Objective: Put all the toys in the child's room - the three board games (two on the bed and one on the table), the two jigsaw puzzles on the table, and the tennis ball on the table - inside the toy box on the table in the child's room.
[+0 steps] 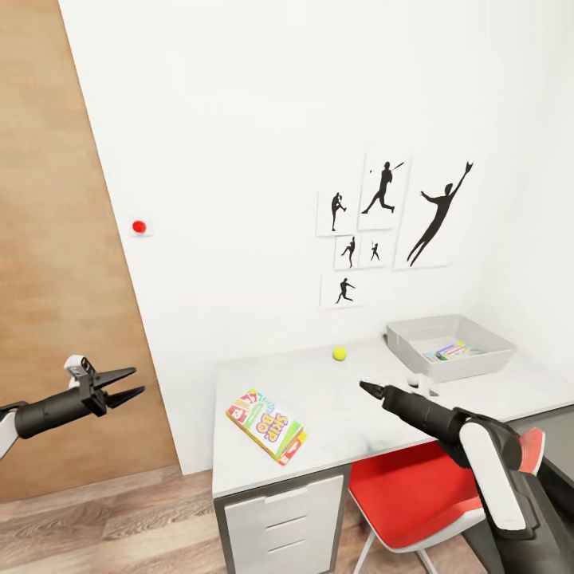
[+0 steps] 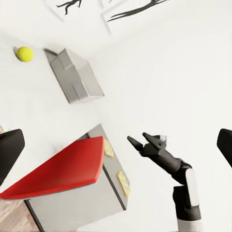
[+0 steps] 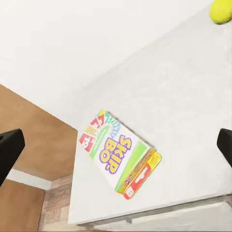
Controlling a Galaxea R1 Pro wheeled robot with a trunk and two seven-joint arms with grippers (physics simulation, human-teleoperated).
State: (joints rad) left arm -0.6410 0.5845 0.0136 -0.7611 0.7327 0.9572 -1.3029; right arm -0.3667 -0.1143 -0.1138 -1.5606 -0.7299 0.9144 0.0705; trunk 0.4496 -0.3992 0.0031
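A Skip-Bo board game (image 1: 267,425) (image 3: 120,153) lies flat near the front left corner of the light grey table (image 1: 359,422). The tennis ball (image 1: 340,353) (image 2: 24,53) (image 3: 221,9) rests further back by the wall. The grey toy box (image 1: 478,363) (image 2: 75,75) stands at the table's back right with a colourful flat item (image 1: 453,351) inside. My right gripper (image 1: 368,388) (image 2: 139,143) hovers open over the table's middle, between the game and the box. My left gripper (image 1: 127,383) is open and empty, off the table's left. Two jigsaw puzzles (image 2: 108,147) lie on a lower grey section. The bed is out of view.
A red chair (image 1: 414,494) (image 2: 63,169) is tucked under the table beside white drawers (image 1: 283,518). A brown wooden panel (image 1: 56,239) stands at the left. Black silhouette pictures (image 1: 383,191) and a red dot (image 1: 139,227) are on the white wall.
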